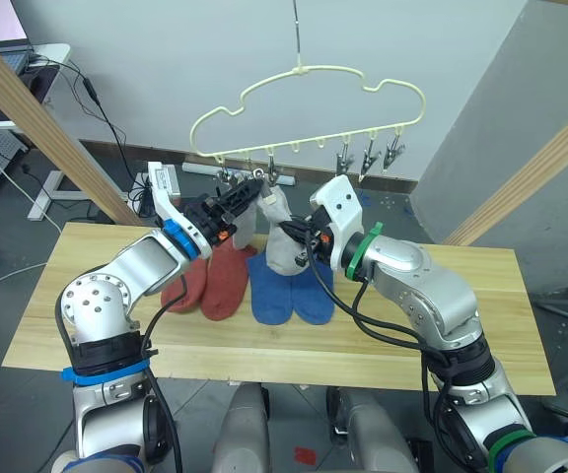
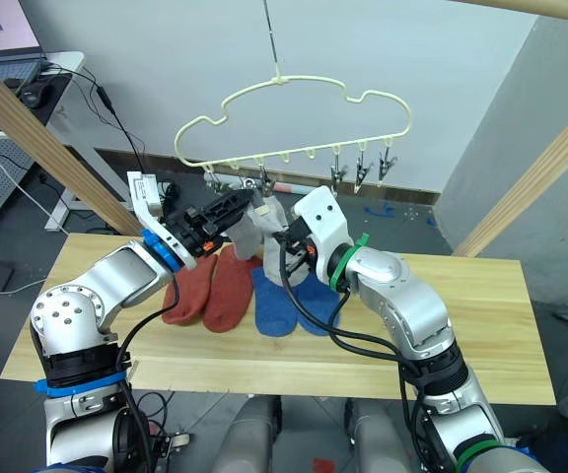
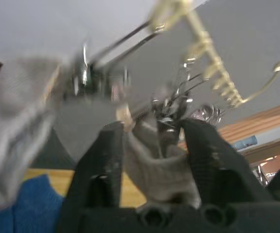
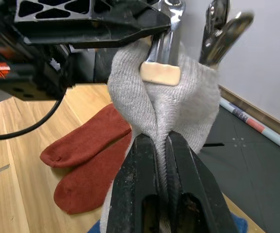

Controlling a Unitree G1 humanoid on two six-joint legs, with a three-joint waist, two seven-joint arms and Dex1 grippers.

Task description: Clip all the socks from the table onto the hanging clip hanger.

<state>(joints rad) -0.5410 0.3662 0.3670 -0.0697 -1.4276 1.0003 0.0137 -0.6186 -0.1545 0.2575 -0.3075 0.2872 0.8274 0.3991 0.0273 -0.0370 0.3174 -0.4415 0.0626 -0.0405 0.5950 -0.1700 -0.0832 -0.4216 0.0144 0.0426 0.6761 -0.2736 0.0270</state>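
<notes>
Right claw (image 4: 159, 145) pinching grey sock (image 4: 179, 107), labels seemingly unreadable.

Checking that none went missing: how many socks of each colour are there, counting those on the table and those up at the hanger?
Rust-red socks: 2
Blue socks: 2
Light grey socks: 2
Total: 6
</notes>
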